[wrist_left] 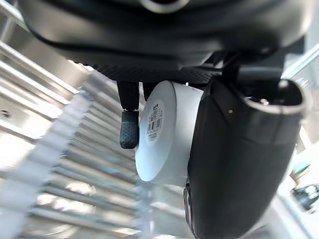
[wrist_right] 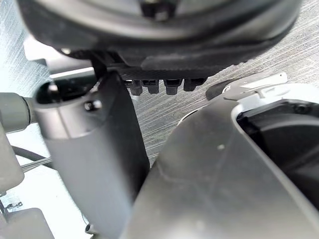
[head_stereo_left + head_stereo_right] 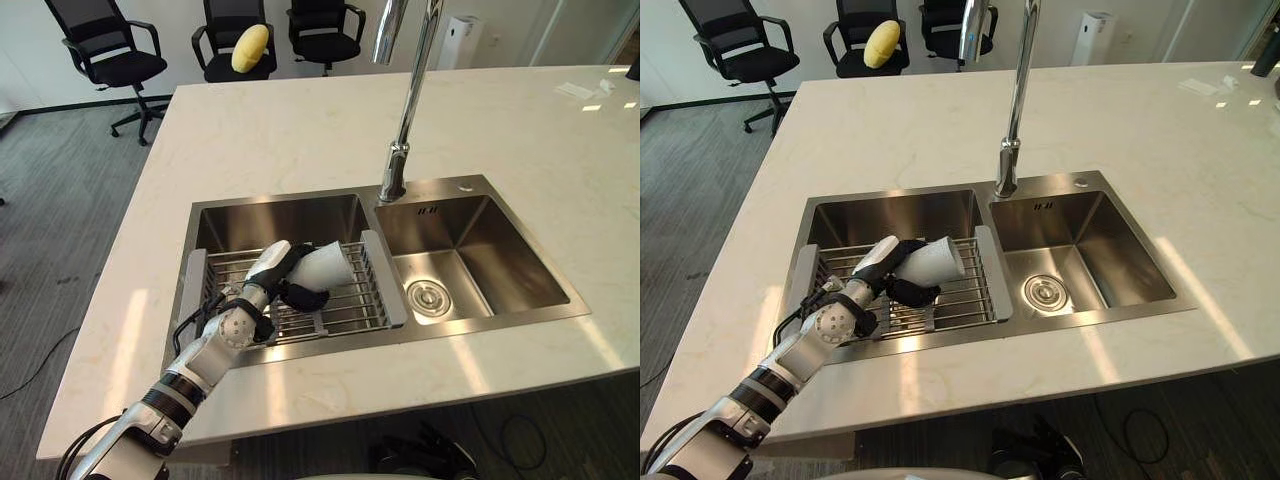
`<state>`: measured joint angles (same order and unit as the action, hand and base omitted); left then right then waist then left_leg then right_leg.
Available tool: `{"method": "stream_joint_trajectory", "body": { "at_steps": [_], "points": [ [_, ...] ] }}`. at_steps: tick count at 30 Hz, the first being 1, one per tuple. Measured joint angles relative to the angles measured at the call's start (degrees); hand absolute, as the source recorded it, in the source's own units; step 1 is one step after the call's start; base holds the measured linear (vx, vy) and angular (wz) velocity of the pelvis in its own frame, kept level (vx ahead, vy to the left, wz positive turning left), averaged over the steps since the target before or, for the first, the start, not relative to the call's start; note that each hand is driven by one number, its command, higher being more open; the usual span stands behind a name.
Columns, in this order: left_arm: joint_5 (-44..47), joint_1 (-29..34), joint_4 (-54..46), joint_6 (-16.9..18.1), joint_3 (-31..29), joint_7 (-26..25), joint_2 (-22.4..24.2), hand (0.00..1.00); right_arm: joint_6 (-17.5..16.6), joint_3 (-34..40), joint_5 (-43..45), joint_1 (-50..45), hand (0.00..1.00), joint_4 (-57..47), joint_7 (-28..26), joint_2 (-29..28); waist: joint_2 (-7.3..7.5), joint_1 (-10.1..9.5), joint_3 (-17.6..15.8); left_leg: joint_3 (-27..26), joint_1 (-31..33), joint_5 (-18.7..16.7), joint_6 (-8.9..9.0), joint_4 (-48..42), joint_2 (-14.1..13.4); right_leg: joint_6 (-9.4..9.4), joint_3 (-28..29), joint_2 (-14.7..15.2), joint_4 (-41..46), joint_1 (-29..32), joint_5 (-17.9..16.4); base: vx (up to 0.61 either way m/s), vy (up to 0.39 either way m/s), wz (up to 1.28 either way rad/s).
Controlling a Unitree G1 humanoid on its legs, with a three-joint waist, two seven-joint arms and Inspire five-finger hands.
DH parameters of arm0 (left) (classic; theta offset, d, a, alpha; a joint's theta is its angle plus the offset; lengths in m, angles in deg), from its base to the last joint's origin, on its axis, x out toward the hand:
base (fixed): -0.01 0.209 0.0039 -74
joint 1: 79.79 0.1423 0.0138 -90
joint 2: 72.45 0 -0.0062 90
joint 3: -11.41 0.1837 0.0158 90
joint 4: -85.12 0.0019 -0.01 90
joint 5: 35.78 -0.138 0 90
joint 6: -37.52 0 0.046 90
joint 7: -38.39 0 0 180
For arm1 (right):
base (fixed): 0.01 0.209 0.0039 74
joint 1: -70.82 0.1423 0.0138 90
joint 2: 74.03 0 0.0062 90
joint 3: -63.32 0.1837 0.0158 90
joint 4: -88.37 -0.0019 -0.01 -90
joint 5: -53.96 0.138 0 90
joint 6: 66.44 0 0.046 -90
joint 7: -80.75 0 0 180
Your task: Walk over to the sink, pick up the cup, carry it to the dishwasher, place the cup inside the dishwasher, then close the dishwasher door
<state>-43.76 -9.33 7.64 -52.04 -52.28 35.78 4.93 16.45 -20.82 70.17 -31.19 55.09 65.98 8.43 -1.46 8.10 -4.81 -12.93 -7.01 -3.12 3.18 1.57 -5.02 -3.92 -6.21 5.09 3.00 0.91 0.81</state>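
A white cup [image 3: 325, 268] lies on its side on a metal drying rack [image 3: 355, 310] set over the left basin of a steel double sink [image 3: 280, 205]. My left hand [image 3: 290, 288] reaches in from the lower left and is curled round the cup. In the left wrist view the cup's base [image 1: 158, 130] sits between a dark finger [image 1: 128, 130] and the thumb [image 1: 234, 164]. My right hand [image 2: 164, 30] shows in its own wrist view with relaxed fingers and holds nothing.
A tall chrome faucet [image 3: 405, 120] stands behind the divider between the basins. The right basin [image 3: 480, 265] has a drain [image 3: 428, 296]. A pale stone countertop [image 3: 300, 130] surrounds the sink. Black office chairs [image 3: 110, 50] stand beyond it, one bearing a yellow object [image 3: 250, 48].
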Motion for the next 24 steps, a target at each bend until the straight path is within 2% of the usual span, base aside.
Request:
{"method": "stream_joint_trajectory", "body": {
  "at_steps": [6, 13, 18, 20, 24],
  "points": [
    [5.60, 1.51, -8.64, 3.81, -7.22, -2.04, -0.07, 0.00, -0.38, 0.55, 0.00, -0.64, 1.00, 0.09, 0.32, -0.10, 0.00, -1.37, 0.03, 1.17, 0.19, 0.41, 0.04, 0.12, -0.01, -0.03, -1.02, 0.11, -0.08, -0.33, 0.06, -0.03, -0.014, 0.09],
    [13.23, 7.02, -15.93, 4.52, -12.73, -2.25, 0.71, 0.00, -1.22, 3.34, -0.34, -0.74, 1.00, 1.25, 0.23, -1.08, 0.00, -2.77, 0.22, 2.98, 0.33, 0.52, -0.02, 0.15, 0.16, -0.06, -2.87, 0.51, -1.01, -1.91, 0.05, 0.00, -0.006, 0.14],
    [17.69, 13.99, -22.03, 4.59, -14.81, -2.20, 7.16, 0.00, -1.95, 6.10, -2.79, -1.65, 1.00, 1.98, -0.11, -1.84, 0.22, -5.82, 0.78, 4.90, 1.47, 0.65, -0.22, -0.08, 0.43, -0.35, -4.42, 1.01, -0.58, -1.88, -0.53, -0.01, -0.002, 0.20],
    [18.24, 18.04, -23.72, 5.42, -15.03, -2.22, 9.65, 0.00, -2.16, 6.25, -2.99, -1.91, 1.00, 2.14, -0.22, -1.94, 0.23, -6.45, 1.03, 6.20, 1.57, 0.65, -0.22, -0.23, 0.55, -0.46, -5.37, 1.37, 0.98, -1.88, -1.80, 0.00, -0.013, 0.29],
    [20.57, 22.15, -24.12, 6.50, -15.17, -1.93, 12.45, 0.00, -2.27, 6.21, -4.29, -2.57, 1.00, 2.15, -0.26, -1.99, 0.55, -7.44, 2.32, 7.93, 2.02, 0.69, -0.14, -0.37, 0.58, -0.49, -6.69, 1.74, 3.00, -1.65, -3.52, 0.00, -0.016, 0.26]
  ]
}}
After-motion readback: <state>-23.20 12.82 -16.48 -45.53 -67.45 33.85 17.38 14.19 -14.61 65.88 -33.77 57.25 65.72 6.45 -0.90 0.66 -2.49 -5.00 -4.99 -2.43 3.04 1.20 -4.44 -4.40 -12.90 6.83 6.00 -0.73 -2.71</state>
